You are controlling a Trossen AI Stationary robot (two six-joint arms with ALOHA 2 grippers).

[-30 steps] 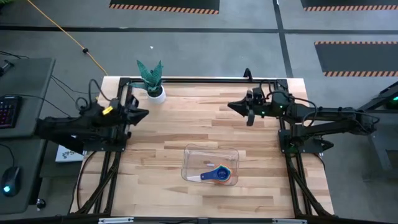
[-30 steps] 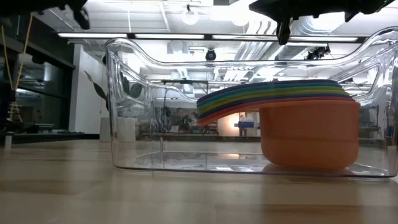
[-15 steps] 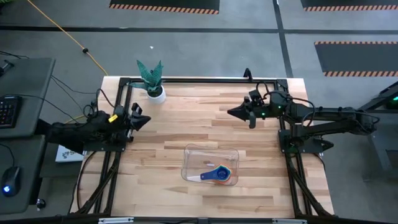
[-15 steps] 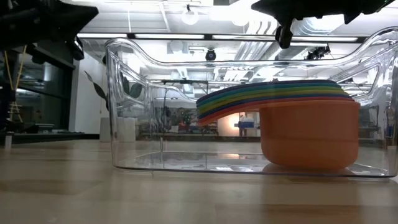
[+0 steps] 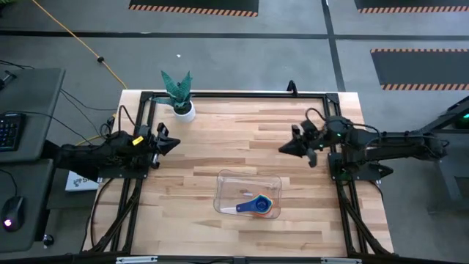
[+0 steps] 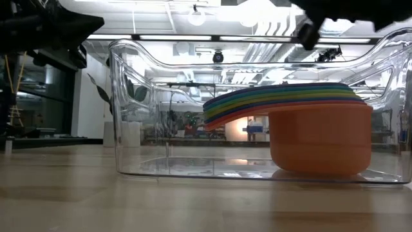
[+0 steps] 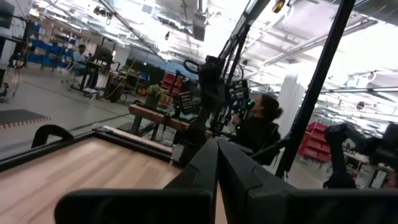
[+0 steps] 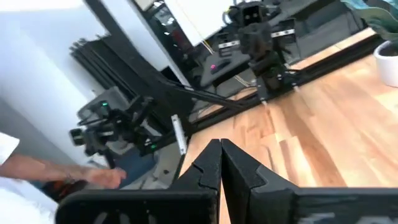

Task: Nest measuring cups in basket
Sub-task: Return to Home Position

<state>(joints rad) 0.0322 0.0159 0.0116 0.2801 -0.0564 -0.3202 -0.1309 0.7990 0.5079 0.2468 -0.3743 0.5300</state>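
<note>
The measuring cups (image 5: 258,206) sit nested as one stack, orange bowl lowest and a blue one on top, handles fanned toward the table's left. The stack (image 6: 309,132) rests on the floor of the clear basket (image 5: 229,183), in its near right corner. My left gripper (image 5: 174,142) hangs shut at the table's left edge, far from the basket. My right gripper (image 5: 283,150) is shut too, above the table's right half, beyond the basket's far right corner. In both wrist views the fingers (image 7: 217,163) (image 8: 221,163) meet with no gap.
A white pot with a green plant (image 5: 179,95) stands at the far left corner of the wooden table (image 5: 242,128). The black frame rails run along the table's sides. A person (image 7: 258,127) sits in the room beyond the table.
My left gripper has dropped lower. My right gripper has moved toward the table's right and near side. The cups and basket have stayed put.
</note>
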